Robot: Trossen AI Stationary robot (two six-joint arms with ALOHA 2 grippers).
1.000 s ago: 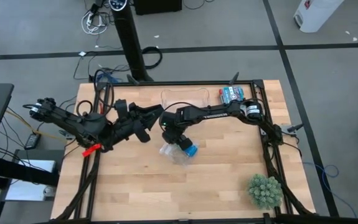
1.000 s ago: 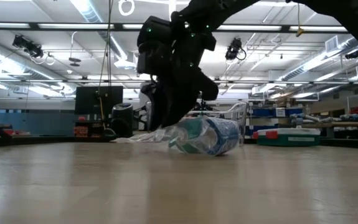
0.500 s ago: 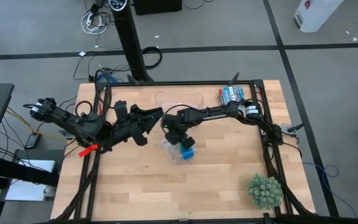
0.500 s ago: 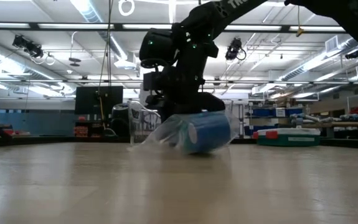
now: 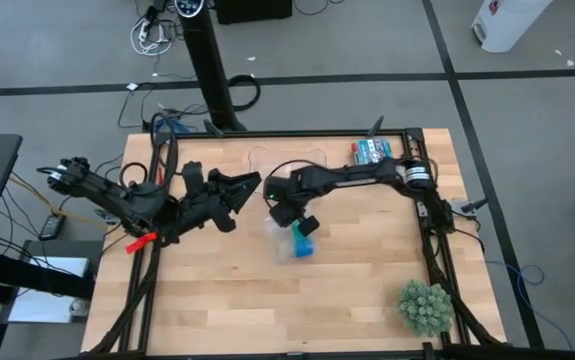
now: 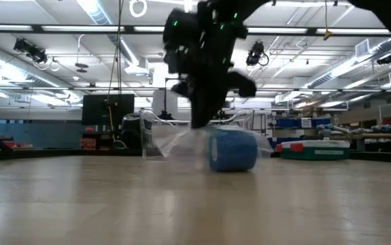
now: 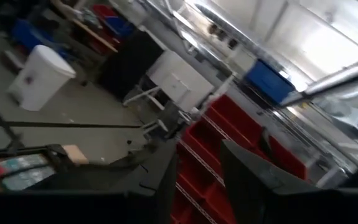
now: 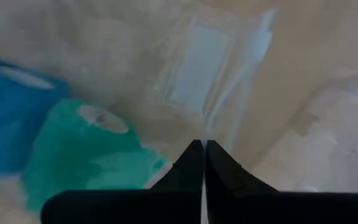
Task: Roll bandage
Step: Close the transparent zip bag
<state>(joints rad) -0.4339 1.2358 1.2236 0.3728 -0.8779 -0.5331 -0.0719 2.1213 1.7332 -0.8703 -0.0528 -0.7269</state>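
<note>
The bandage (image 8: 85, 162) is a small teal coil inside a clear plastic bag (image 8: 197, 68), next to a blue roll (image 8: 7, 118). The bag lies on the wooden table near its middle (image 5: 289, 243), and the low view shows only the blue roll (image 6: 230, 150) inside it. My right gripper (image 8: 202, 146) points down over the bag's far end, shut on the film. My left gripper (image 5: 252, 182) hovers open to the left of it, tipped up toward the room, with nothing between its fingers (image 7: 166, 180). My right gripper pinches the clear bag's film (image 8: 211, 127) between its two fingertips, coming from above and pointing steeply down. A crease of film runs away from the tips. The bag's end rises toward the fingers (image 6: 194, 133), while the rolls rest on the table.
A clear plastic tray (image 5: 287, 160) stands at the far edge, with a packet of small items (image 5: 372, 152) to its right. A green plant ball (image 5: 425, 305) sits at the near right corner. Bare wood lies near and left of the bag.
My right gripper has shut on the bag's film and risen a little, shifting toward the table's right. The bag has been pulled along and turned: the blue roll now faces the low camera side-on and hides the teal coil. My left arm has kept still.
</note>
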